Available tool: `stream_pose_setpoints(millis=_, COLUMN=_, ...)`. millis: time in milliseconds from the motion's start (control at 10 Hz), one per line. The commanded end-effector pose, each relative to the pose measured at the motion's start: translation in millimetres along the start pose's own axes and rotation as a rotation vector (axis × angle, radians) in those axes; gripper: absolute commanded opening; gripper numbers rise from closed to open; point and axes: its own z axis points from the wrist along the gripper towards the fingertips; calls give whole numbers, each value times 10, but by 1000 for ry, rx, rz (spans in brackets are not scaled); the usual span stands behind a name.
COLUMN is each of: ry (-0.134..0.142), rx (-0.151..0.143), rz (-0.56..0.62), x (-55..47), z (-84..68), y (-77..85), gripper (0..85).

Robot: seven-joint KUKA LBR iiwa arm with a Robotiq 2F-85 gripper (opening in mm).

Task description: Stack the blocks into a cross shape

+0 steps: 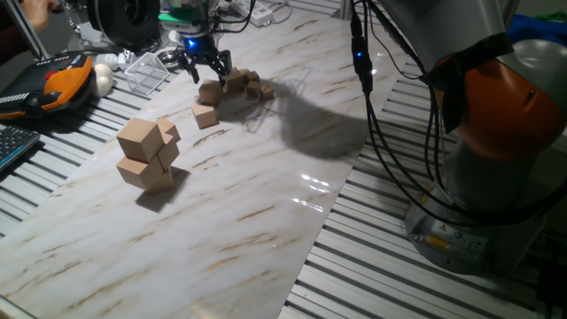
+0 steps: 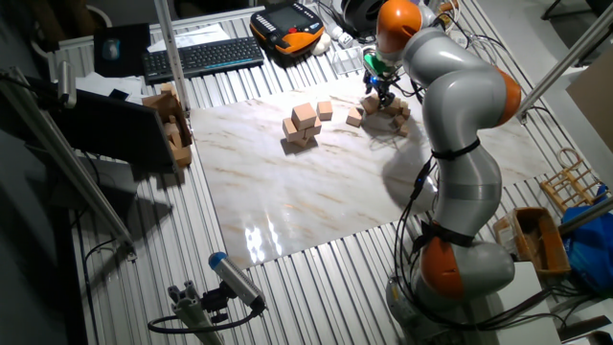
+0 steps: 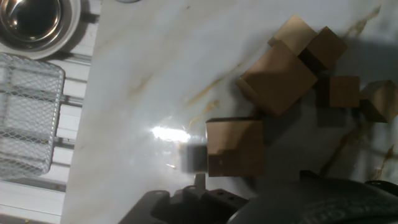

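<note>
The tool [image 1: 205, 71] hangs fingers-down from the bent arm [image 2: 460, 105], jaws spread wide, holding nothing, just above a block [image 1: 212, 91] on the counter [image 1: 248, 204]; another block [image 1: 205, 115] lies near the stacked blocks [image 1: 148, 152].

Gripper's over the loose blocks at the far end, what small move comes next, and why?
Probably lower the gripper straight down onto the block just beneath it, then close. It hovers above that block with nothing visibly held, and the partial stack looks unfinished. Whether the jaws are wide enough is unclear.
</note>
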Motion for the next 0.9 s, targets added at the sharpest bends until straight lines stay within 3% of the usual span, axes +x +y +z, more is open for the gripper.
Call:
stream_pose_setpoints(millis=0, ry=1, rx=1, rz=-3, x=3, z=3, y=10, gripper=680)
stream_pose_setpoints(millis=100, ry=3, rx=1, rz=-12, x=-5, z=18, y=21, gripper=850)
stream_pose_setpoints(millis=400, ry=16, rx=0, rz=-26, x=-84, z=64, y=43, gripper=850)
stream_pose_setpoints(millis=800, ry=16, rx=6, rz=-23, x=-107, z=209, y=45, gripper=850)
